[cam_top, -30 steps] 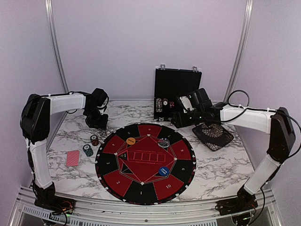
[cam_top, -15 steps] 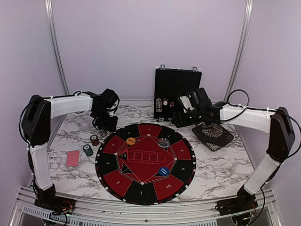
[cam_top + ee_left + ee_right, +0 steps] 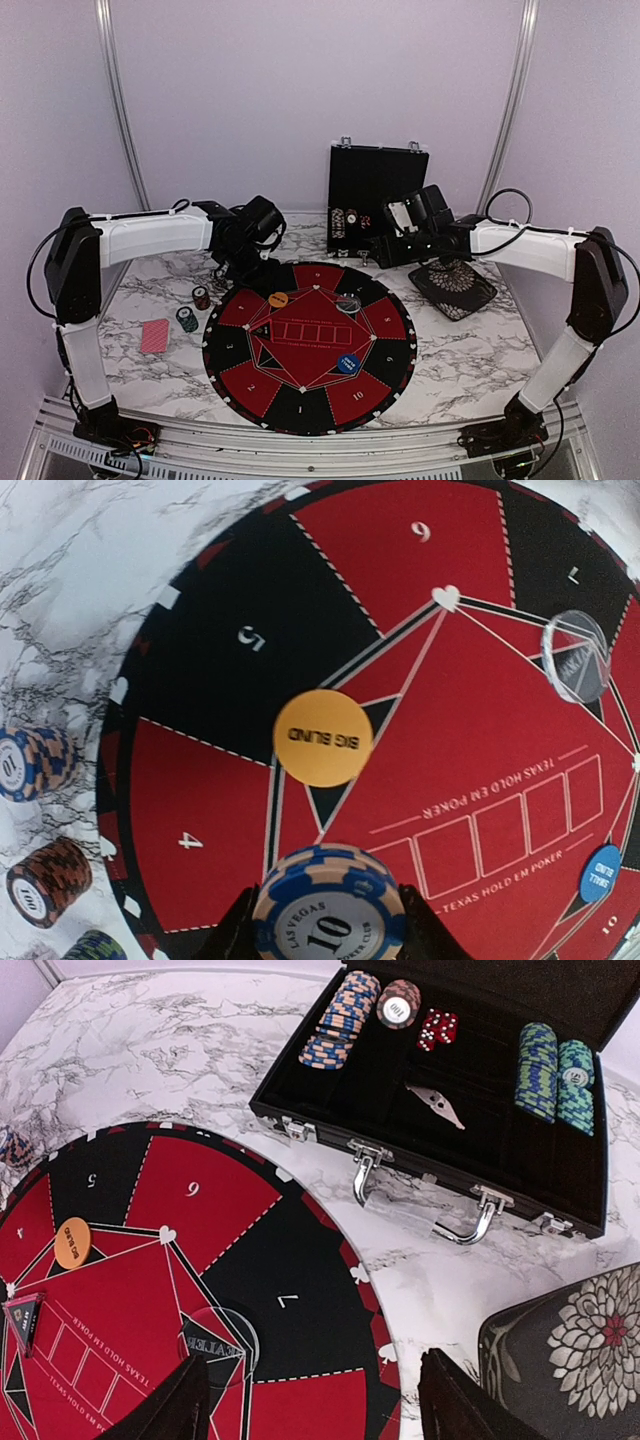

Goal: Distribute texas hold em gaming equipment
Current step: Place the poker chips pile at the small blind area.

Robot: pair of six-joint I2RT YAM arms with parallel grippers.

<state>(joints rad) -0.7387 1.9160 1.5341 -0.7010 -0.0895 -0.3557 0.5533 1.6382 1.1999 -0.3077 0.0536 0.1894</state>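
A stack of blue-and-orange chips (image 3: 328,900) marked 10 sits clamped between the fingers of the left gripper (image 3: 326,922), face toward the wrist camera. It hangs above the mat (image 3: 300,395), over the red centre, near segment 4. Just beyond it on the mat lies the orange disc (image 3: 322,738), flat, printed BIG BLIND. The clear disc (image 3: 578,665) rests farther across, toward segment 7, and the blue disc (image 3: 600,873) lies on the mat's near side.

Off the mat's left edge, three loose stacks (image 3: 45,880) stand on the desk (image 3: 470,350) – one blue and orange, one red and black, one teal and only partly in view. The cards (image 3: 155,336) lie flat on the desk, just left of these.

The right gripper (image 3: 315,1385) hangs over the mat's far edge by segment 7, fingers spread wide and holding nothing. Behind it the case (image 3: 470,1150) stands open on the desk – cased stacks (image 3: 340,1020) at its left and right ends, red dice (image 3: 437,1028) between them. The dish (image 3: 570,1360) sits on the desk, right of the mat.
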